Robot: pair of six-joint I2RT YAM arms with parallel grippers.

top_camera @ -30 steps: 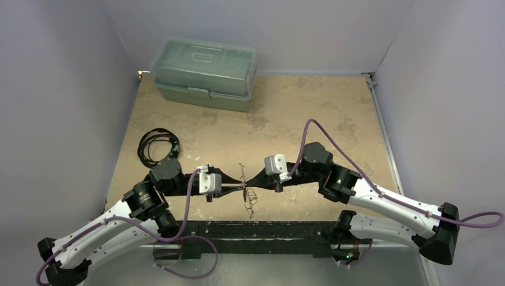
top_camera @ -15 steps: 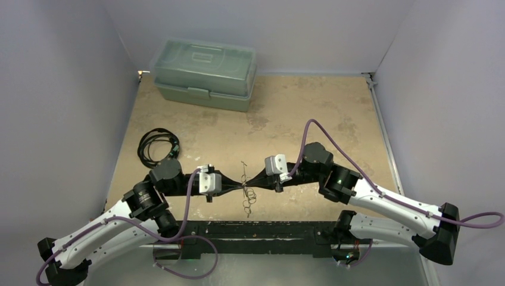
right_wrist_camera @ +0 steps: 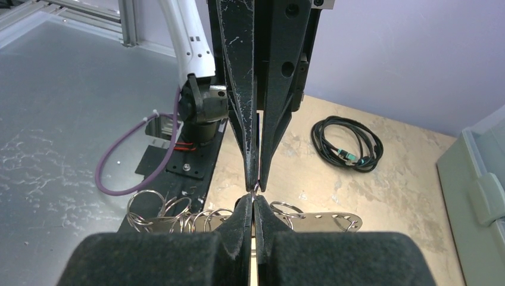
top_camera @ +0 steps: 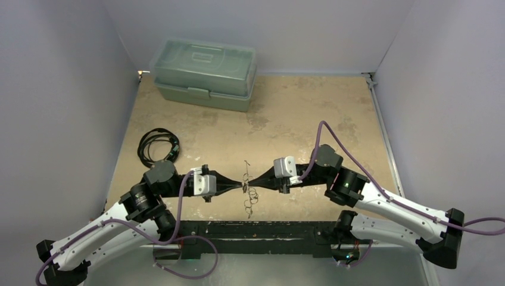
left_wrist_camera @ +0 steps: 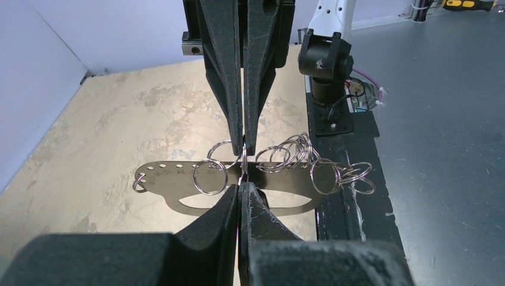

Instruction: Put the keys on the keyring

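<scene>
Left hand (top_camera: 240,186) and right hand (top_camera: 252,182) meet tip to tip. I read both as pinched on the keyring (left_wrist_camera: 178,186), which is held over the counter (top_camera: 268,119) at near centre.

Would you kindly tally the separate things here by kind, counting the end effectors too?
lidded green plastic box: 1
black coiled cable: 1
keyring hung with small rings: 1
end effectors, left and right: 2
total: 5

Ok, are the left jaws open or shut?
Shut: the left gripper has its jaws pressed together, no gap, pinching the keyring at a small ring, opposite the right gripper.
</scene>
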